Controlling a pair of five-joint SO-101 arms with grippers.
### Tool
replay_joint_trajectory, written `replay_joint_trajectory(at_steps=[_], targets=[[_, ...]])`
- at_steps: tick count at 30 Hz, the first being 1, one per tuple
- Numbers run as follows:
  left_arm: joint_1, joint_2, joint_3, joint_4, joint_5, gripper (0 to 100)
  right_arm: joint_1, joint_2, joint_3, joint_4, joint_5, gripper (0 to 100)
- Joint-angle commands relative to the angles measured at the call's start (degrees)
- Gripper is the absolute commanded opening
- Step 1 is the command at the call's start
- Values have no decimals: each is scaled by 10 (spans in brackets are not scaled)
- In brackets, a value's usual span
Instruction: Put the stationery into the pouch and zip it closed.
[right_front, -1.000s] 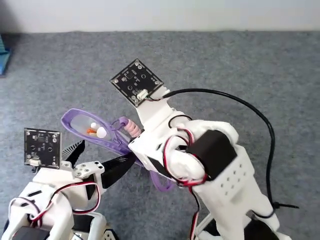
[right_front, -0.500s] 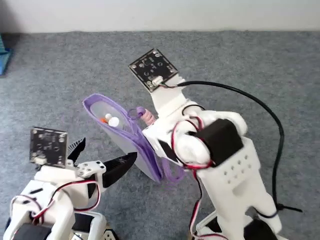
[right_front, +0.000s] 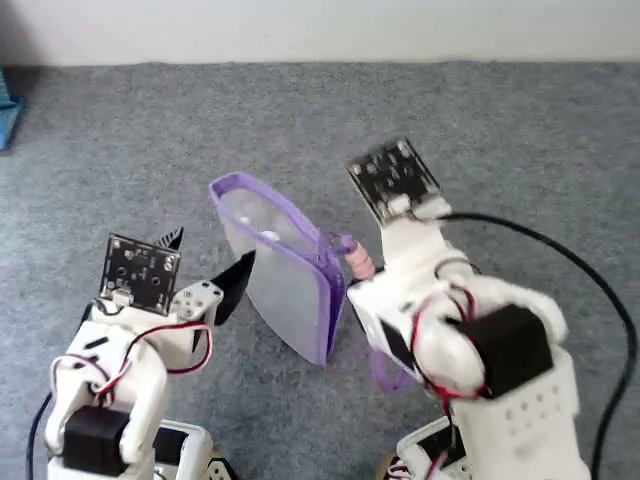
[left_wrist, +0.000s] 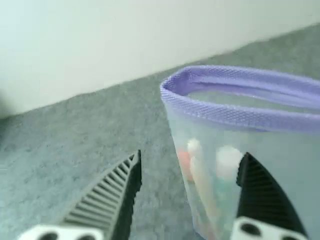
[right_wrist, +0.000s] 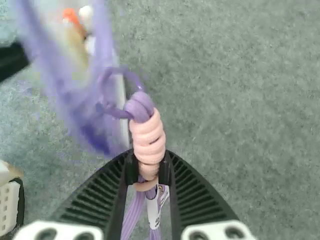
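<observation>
My right claw (right_wrist: 147, 161) is clamped on the pink coiled zip pull (right_wrist: 146, 135). My left claw (left_wrist: 191, 160) stands apart, gripping nothing, with one end of the pouch (right_front: 285, 290) partly between its fingers; the pouch hangs by its pull above the grey bench (right_front: 500, 130) between the arms. My worry is that hauling on the pull with nothing bracing the pouch drags it along instead of running the zip, or tips the stationery (left_wrist: 200, 167) out. I count one pouch, one pull and two claws, plus an orange piece and some white ones inside, too blurred to number.
</observation>
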Motion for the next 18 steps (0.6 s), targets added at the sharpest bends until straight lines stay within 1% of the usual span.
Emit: replay_joint_trajectory(at_steps=[1,5,8,14,18], targets=[[5,0,21,-72,40,291,13,-61,21,23,8,8],[34,0,69,-132,66,291,14,-115,40,23,30,8],[64,0,90,-158,87,291,14,-146,45,22,49,8],[134,1,99,-162,105,290,15,-179,41,21,106,8],[184,1,99,-160,106,290,15,-186,41,-12,138,8]])
